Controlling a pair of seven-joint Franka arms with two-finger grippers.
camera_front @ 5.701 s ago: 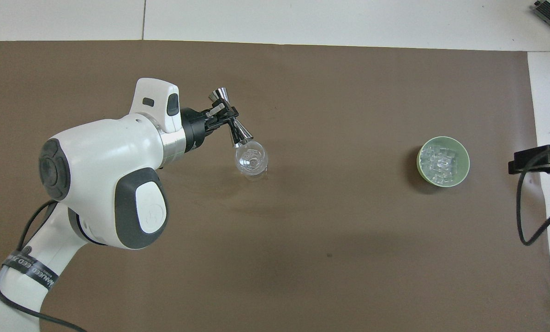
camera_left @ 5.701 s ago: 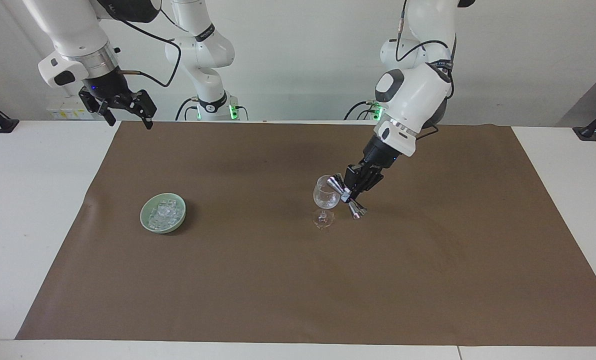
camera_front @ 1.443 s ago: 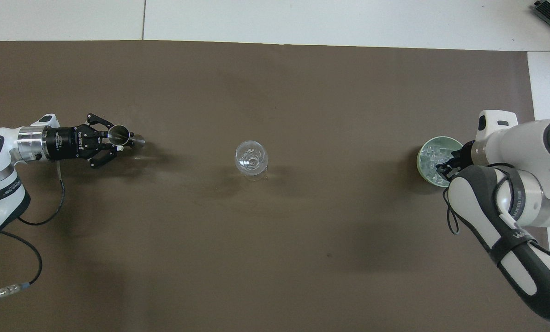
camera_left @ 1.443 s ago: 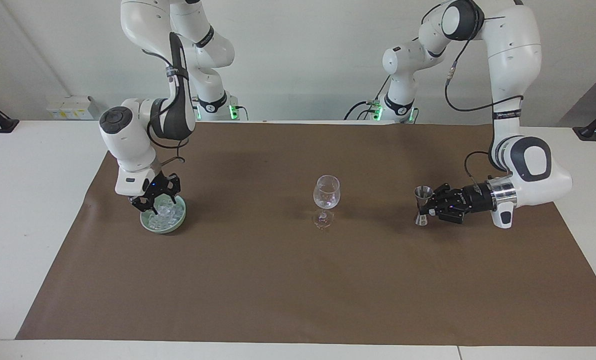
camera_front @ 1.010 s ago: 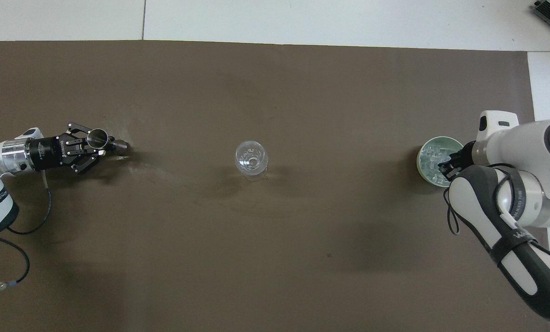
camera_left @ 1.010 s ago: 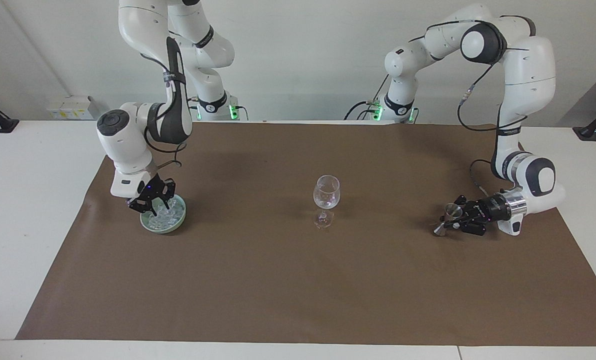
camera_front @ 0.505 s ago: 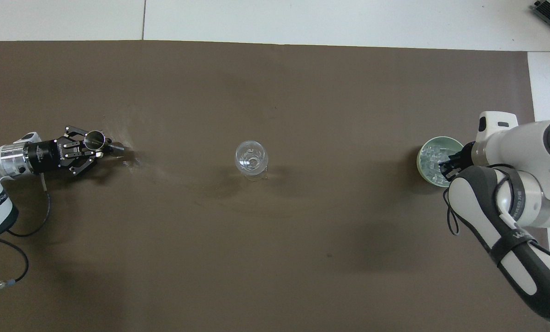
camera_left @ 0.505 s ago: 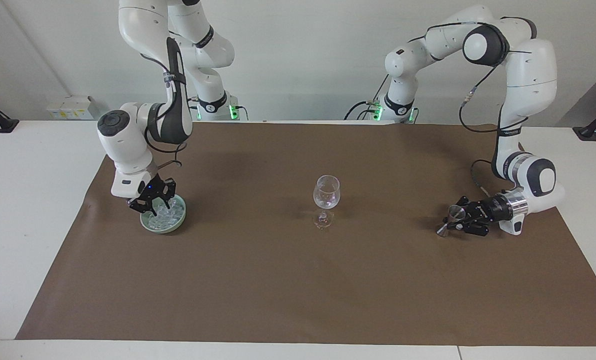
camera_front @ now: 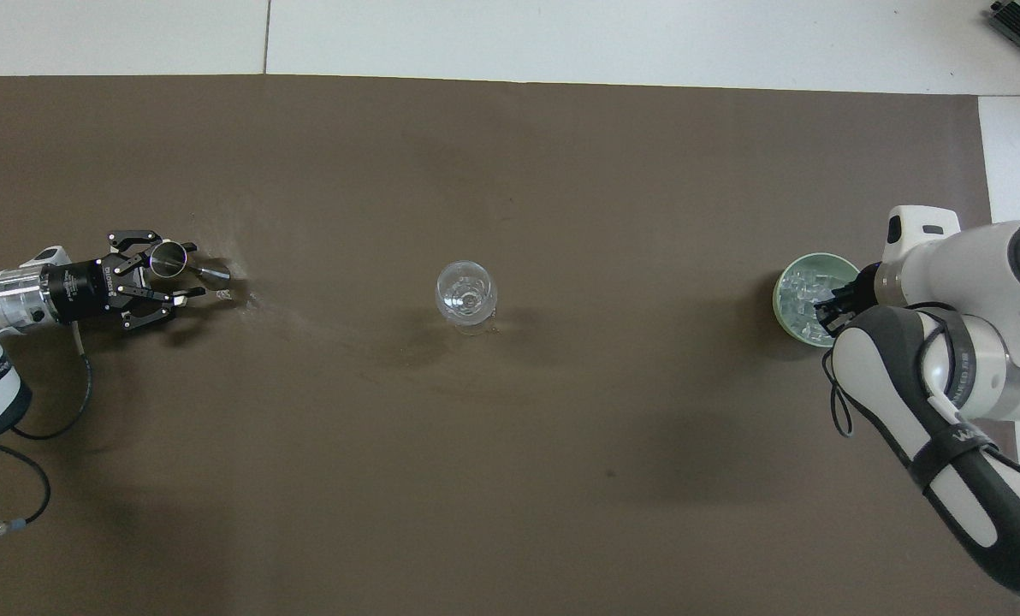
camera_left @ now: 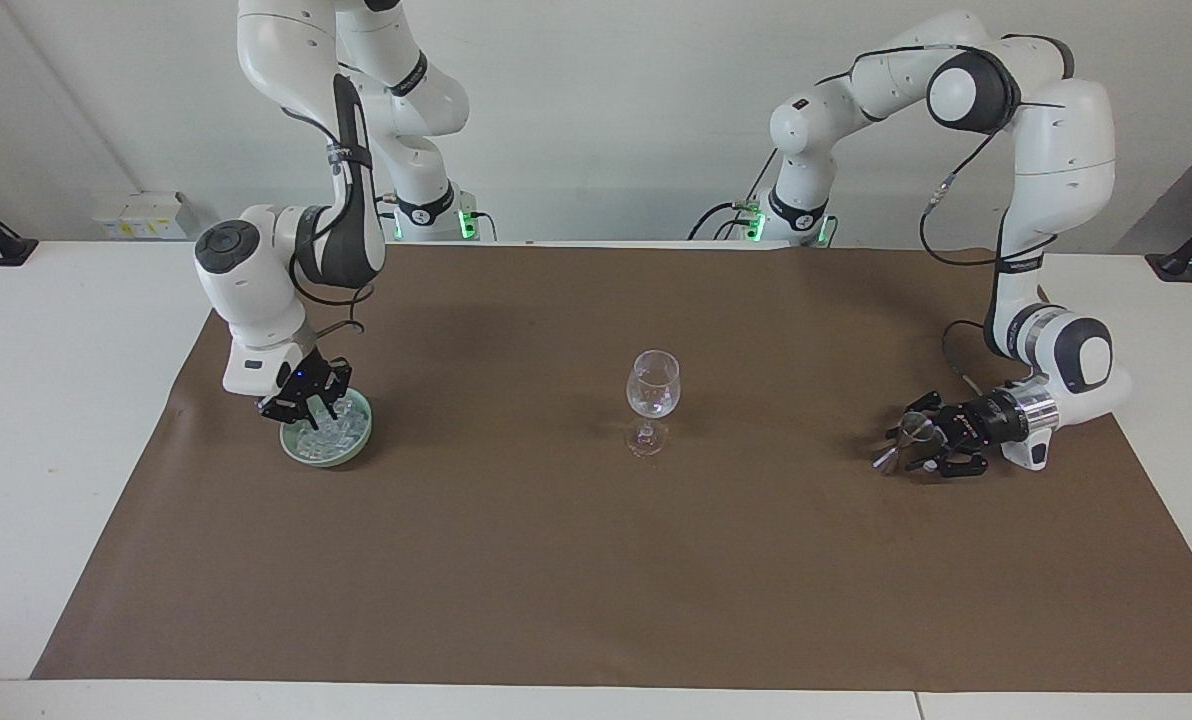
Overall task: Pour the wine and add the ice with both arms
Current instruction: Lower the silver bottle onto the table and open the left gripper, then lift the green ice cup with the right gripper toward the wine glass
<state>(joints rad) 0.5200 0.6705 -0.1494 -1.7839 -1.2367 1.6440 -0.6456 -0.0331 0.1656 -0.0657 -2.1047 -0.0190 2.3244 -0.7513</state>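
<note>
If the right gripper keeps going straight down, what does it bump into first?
Probably the ice heaped in the small green bowl; the right gripper points down right over it.

One camera sits high across the table (camera_left: 76, 420), facing both robots, taking in the whole brown mat (camera_left: 596, 560) and the wall. The other hangs above the robots' end, looking steeply down and closer. Both share the mat, with the wine glass (camera_left: 652, 400) (camera_front: 466, 297) near its middle.
</note>
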